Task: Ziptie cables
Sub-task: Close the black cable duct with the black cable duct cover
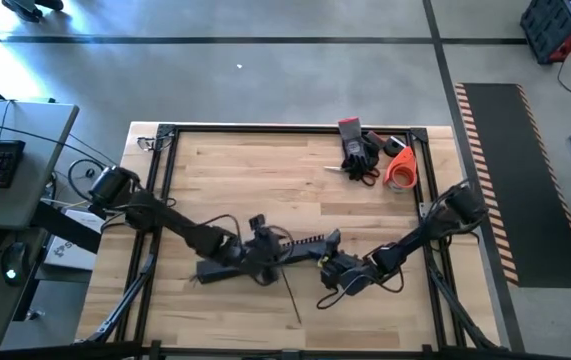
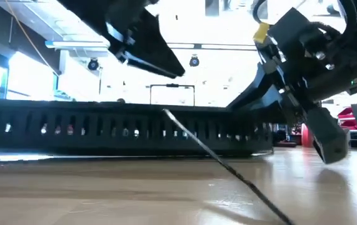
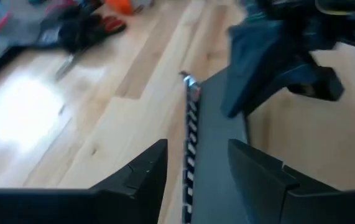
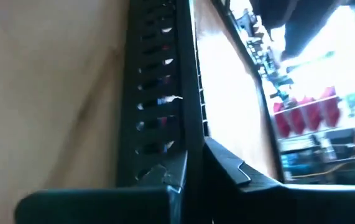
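Observation:
A long black bar with slotted edges (image 1: 300,243) lies along the middle of the table. Through its slots (image 4: 165,99) I see bits of red, blue and white wire, and one wire end (image 3: 190,80) pokes out at its tip; the rest of the cables is hidden. A thin dark strip (image 2: 228,167) leans from the bar down to the table (image 1: 291,295). My left gripper (image 3: 197,171) is open above the bar's middle, one finger on each side. My right gripper (image 4: 196,171) is at the bar's right end (image 1: 333,250), shut on it. My right gripper holds the slotted bar at its right end, with the bar's edge (image 4: 186,146) pinched between the two fingers. The fingers lie along the bar. In the low view the bar (image 2: 134,128) sits low along the table.
Dark gloves with a red-handled tool (image 1: 360,155) and an orange tape roll (image 1: 401,170) lie near the far right corner. Black frame rails (image 1: 165,170) run along the table's edges. Bare wood shows at the table's far middle and near edge.

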Robot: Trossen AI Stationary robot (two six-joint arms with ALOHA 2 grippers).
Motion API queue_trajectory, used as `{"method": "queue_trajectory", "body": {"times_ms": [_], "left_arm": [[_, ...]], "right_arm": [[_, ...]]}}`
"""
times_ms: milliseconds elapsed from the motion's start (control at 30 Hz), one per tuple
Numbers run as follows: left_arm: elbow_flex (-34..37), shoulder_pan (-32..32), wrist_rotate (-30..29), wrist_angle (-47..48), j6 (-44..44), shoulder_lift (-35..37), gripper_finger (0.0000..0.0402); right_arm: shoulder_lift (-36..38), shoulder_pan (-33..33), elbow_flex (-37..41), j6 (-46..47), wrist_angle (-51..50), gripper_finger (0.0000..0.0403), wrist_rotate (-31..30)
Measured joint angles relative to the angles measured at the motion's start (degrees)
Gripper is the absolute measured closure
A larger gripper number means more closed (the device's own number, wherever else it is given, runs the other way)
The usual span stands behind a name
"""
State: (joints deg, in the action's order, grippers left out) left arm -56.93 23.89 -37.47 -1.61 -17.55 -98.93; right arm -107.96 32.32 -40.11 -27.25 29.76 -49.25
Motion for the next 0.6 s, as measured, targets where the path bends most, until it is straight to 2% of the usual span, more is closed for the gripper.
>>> {"method": "queue_trajectory", "body": {"times_ms": [133,267,433,500,600], "left_arm": [[-0.75,2.98,-2.25,0.81,1.96,-0.55,0.0265],[-2.05,5.93,-3.63,0.84,2.31,-2.7,0.0276],[-4.7,8.85,-5.87,2.3,1.9,-4.77,0.0283],[-6.62,10.16,-7.58,6.29,0.41,-5.37,0.0286],[-10.39,12.35,-9.43,15.41,-4.95,-5.49,0.0292]], "right_arm": [[-1.2,-0.11,-1.39,4.61,-0.86,0.0339,4.85],[-1.22,-0.5,-2.52,7.1,-1.16,0.0256,10.46],[0.42,0.8,-4.3,5.86,-3.6,0.0141,10.8],[2.66,1.54,-4.48,6.96,-6.07,0.0114,10.64],[7.04,2.35,-2.13,12.28,-12.1,0.0102,8.86]]}}
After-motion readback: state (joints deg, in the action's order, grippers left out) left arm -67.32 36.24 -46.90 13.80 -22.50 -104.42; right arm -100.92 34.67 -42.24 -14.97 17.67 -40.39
